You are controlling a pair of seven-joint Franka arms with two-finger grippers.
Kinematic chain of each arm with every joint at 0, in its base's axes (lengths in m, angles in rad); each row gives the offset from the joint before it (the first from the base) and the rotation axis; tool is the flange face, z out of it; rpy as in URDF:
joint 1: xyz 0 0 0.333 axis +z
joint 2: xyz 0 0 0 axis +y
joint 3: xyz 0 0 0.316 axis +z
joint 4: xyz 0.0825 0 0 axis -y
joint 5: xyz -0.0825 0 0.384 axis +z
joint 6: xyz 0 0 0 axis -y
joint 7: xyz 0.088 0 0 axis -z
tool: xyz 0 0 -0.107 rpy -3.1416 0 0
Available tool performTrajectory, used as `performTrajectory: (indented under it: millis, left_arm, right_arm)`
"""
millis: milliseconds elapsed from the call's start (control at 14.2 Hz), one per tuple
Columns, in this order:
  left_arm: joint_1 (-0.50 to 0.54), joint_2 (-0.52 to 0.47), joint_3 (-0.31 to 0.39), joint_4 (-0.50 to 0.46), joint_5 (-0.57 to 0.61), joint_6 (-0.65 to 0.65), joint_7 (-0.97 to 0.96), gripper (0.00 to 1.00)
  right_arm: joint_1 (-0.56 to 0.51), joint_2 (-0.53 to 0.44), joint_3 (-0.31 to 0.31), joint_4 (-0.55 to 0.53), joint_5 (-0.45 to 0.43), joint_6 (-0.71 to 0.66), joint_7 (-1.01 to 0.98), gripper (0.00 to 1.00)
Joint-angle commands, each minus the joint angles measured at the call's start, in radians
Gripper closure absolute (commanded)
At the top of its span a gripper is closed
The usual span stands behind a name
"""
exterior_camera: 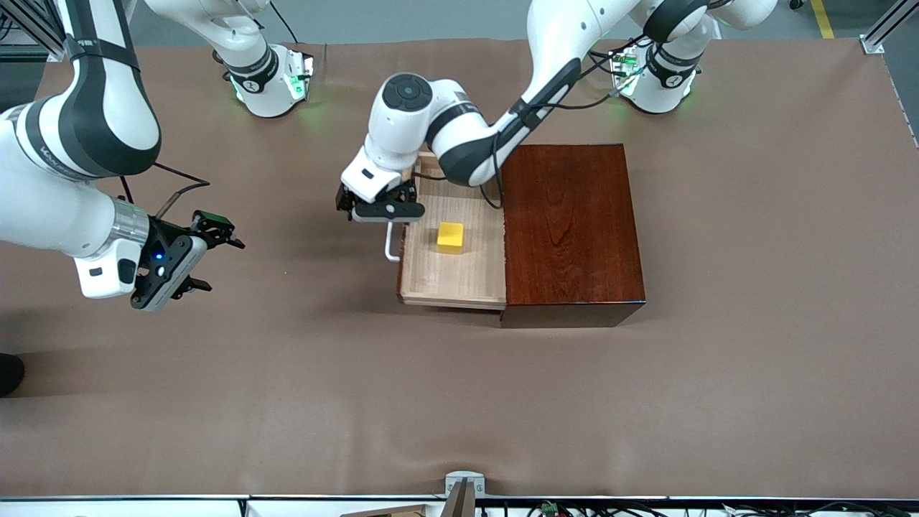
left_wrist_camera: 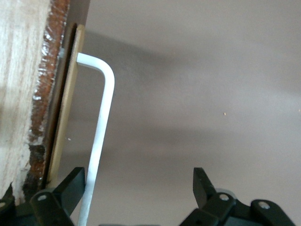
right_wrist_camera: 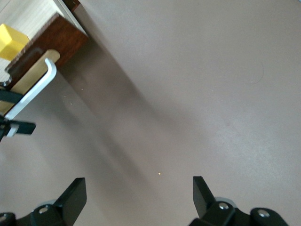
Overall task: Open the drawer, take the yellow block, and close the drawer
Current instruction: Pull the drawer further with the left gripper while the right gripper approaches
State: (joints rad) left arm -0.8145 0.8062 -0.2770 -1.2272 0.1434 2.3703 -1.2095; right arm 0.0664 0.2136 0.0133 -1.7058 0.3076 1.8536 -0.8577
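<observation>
Fingers (left_wrist_camera: 70, 188) of left gripper (exterior_camera: 380, 205) spread astride drawer (exterior_camera: 452, 276) handle (exterior_camera: 391, 248); right gripper (exterior_camera: 183, 262) released, waiting over table (exterior_camera: 459, 402). Yellow block (exterior_camera: 450, 237): light, rigid; pinch flat sides.

Right tool (right_wrist_camera: 136, 200), fingers spread, over bare table (right_wrist_camera: 197, 94); yellow block (right_wrist_camera: 10, 41) in the open drawer (right_wrist_camera: 35, 56).

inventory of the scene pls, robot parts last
drawer: 1, pale wood, pulled out of the box toward the right arm's end
handle: 1, white bar, on the drawer front
yellow block: 1, yellow, in the drawer
box: 1, dark reddish-brown, mid-table
table: 1, brown
left gripper: 1, black, open around the handle
right gripper: 1, black, open, waiting over bare table at the right arm's end
</observation>
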Motion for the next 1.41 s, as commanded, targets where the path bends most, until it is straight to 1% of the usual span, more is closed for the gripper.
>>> performTrajectory:
  millis: [0,211,633,774,1197,1337]
  left_arm:
    - [-0.012,0.013,-0.011,0.002,-0.005,0.073,-0.09,0.0]
    - [0.026,0.018,-0.01,-0.002,-0.001,0.073,-0.079,0.0]
    - [0.078,0.019,-0.01,-0.011,-0.004,0.073,0.044,0.0]
    - [0.08,0.019,-0.01,-0.011,-0.005,0.073,0.048,0.0]
    - [0.096,0.005,-0.011,-0.009,-0.013,0.064,0.048,0.0]
    - [0.13,-0.002,-0.019,-0.009,-0.005,0.0,0.056,0.0]
  right_arm:
    - [-0.042,-0.013,0.001,-0.031,0.024,0.01,-0.082,0.0]
    - [-0.057,-0.013,0.001,-0.037,0.024,0.009,-0.145,0.0]
    - [-0.045,-0.025,0.001,-0.037,0.021,0.003,-0.149,0.0]
    - [-0.048,-0.023,0.001,-0.038,0.019,-0.002,-0.149,0.0]
    - [0.009,-0.025,0.002,-0.037,0.019,0.004,-0.149,0.0]
    - [0.007,-0.023,0.002,-0.038,0.019,0.003,-0.149,0.0]
